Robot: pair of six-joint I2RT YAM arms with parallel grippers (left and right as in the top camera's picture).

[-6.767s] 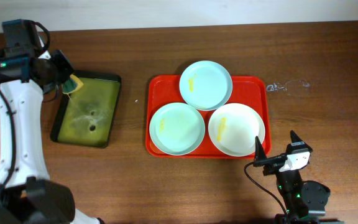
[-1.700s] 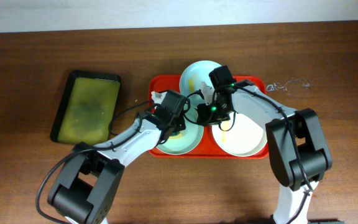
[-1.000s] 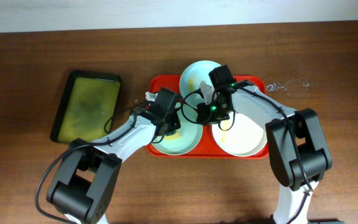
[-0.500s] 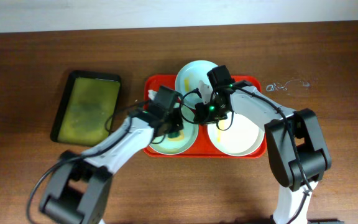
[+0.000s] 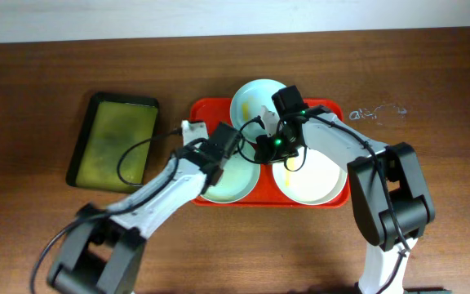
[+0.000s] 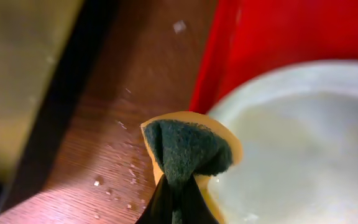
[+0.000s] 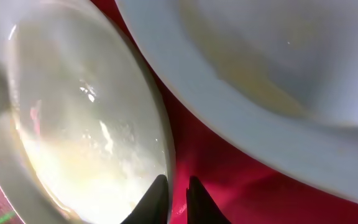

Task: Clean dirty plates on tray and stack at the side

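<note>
While the left pincer (image 6: 178, 202) clamps a sponge (image 6: 186, 148), the right pincer (image 7: 176, 191) nips the wet plate (image 7: 73, 112).

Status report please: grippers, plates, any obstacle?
Left gripper shut on sponge, at left plate's rim. Right gripper jaws nearly closed beside that plate's edge, grip unclear. Three plates on tray, none stacked. Nothing blocking.

- No legible text, label, brand or number in any view.
- Faint white scrawl (image 5: 378, 112) on the table (image 5: 431, 82), just right of the tray (image 5: 201, 113): unreadable.
</note>
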